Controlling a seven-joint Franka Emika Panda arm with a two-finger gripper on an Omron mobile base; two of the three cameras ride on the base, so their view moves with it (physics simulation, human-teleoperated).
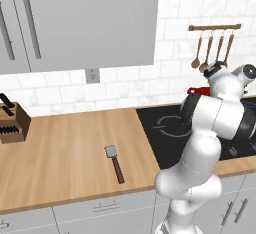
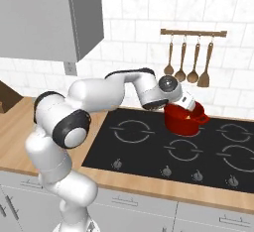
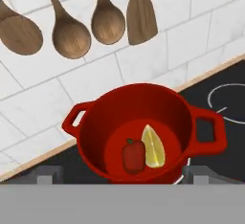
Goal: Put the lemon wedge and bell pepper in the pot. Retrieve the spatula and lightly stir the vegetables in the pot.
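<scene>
Bell pepper (image 3: 133,155) and lemon wedge (image 3: 153,146) lie side by side in the pot (image 3: 95,137) below the empty, spread hand (image 3: 122,176), while the stiff, light spatula (image 1: 114,162) waits on the tabletop (image 1: 65,158), likely best gripped mid-handle.

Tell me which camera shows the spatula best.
The left base view: the spatula lies flat on the wooden counter, left of the stove, with its grey blade and dark handle fully visible. The right base view and hand view are aimed at the pot instead.
</scene>
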